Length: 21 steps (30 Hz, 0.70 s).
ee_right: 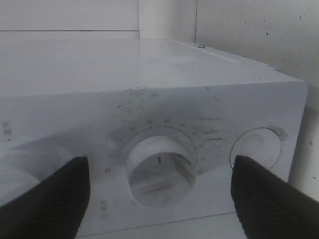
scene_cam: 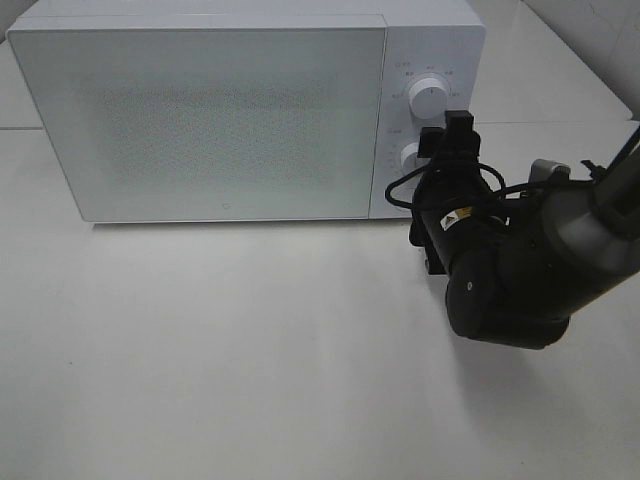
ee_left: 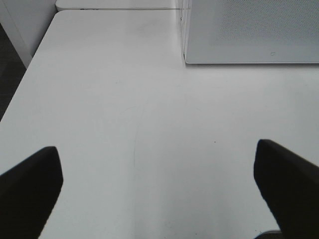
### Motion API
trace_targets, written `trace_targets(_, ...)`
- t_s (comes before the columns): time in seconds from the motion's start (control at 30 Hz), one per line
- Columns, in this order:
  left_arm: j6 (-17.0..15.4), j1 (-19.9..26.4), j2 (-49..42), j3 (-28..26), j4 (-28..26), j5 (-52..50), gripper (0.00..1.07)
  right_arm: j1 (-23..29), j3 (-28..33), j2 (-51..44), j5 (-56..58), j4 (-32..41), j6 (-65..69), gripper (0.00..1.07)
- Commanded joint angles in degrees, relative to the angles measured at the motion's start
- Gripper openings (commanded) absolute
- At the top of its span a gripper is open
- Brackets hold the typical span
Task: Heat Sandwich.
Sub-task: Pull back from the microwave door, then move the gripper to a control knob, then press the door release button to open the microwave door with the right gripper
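The white microwave (scene_cam: 200, 110) has its door shut; where the sandwich is, I cannot tell. At the microwave's lower dial (ee_right: 149, 174) the right gripper (ee_right: 159, 167) is spread, its fingers either side and clear of the dial. The left gripper (ee_left: 159, 174) gapes empty over the table (ee_left: 124, 99) in front.

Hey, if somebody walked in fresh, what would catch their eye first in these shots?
The big white microwave, door closed, fills the back of the table. The black right arm reaches in from the right, its open right claw straddling the lower knob without touching it.
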Motion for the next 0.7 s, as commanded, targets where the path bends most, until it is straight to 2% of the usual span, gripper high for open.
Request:
trace_targets(0.03,-0.06,0.00,-1.20,0.00,-0.46,-0.63,1.00,0.11,1.95,-1.55,-6.76,-3.09,-0.92,0.76)
trace_targets(0.27,-0.06,0.00,-1.20,0.00,-0.46,-0.63,1.00,0.11,6.07,-4.98,-0.74,-8.54,-3.72,0.76)
trace_targets(0.43,-0.06,0.00,-1.20,0.00,-0.46,-0.63,1.00,-0.06,9.00,-10.03,8.31,-11.97,-13.64,0.76)
trace_targets(0.53,-0.06,0.00,-1.20,0.00,-0.46,-0.63,1.00,-0.06,9.97,-14.55,17.76,-13.24,-25.15,0.76)
trace_targets(0.57,-0.06,0.00,-1.20,0.00,-0.46,-0.63,1.00,-0.06,9.97,-14.55,17.76,-13.24,-25.15,0.76)
trace_targets(0.6,-0.06,0.00,-1.20,0.00,-0.46,-0.63,1.00,-0.11,10.08,-16.96,23.72,-13.87,-33.80,0.76)
trace_targets(0.7,-0.06,0.00,-1.20,0.00,-0.46,-0.63,1.00,-0.74,10.08,-20.45,34.03,-13.87,-45.61,0.76)
